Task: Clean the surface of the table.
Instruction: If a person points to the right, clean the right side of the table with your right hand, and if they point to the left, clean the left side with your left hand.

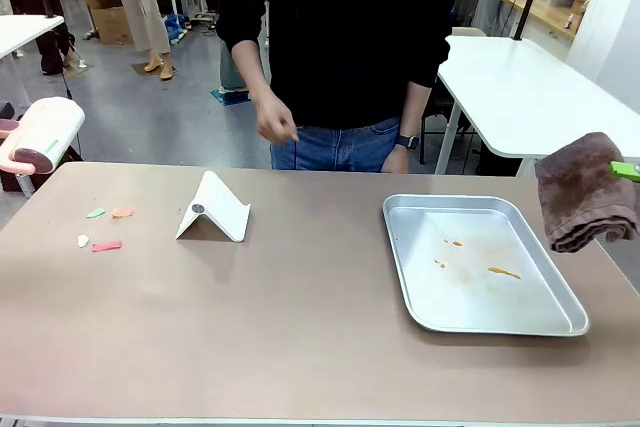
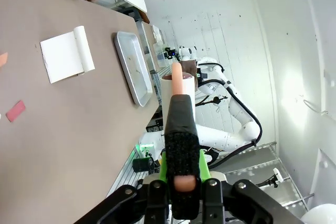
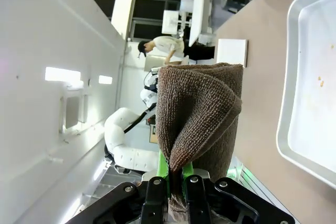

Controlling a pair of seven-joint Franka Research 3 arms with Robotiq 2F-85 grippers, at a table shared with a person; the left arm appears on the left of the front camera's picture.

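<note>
We count one table (image 1: 300,347): tan-brown, matte, with a thin pale edge, spanning the front view. On it lie four small scraps (image 1: 107,245) at 9 o'clock, one white folded stand (image 1: 213,209) toward 11, and one silver tray (image 1: 470,297) at 3, smeared orange. Our left tool (image 2: 181,145) is clamped on one pink-handled roller (image 2: 170,95). Our right tool (image 3: 176,174) is clamped on one brown cloth (image 3: 202,108) at the table's 3 o'clock edge. One person (image 1: 340,37) stands at 12.

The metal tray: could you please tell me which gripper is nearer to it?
Right. The right gripper, holding a brown cloth, hangs just right of the tray; the left gripper, holding a roller, is at the table's left end.
</note>
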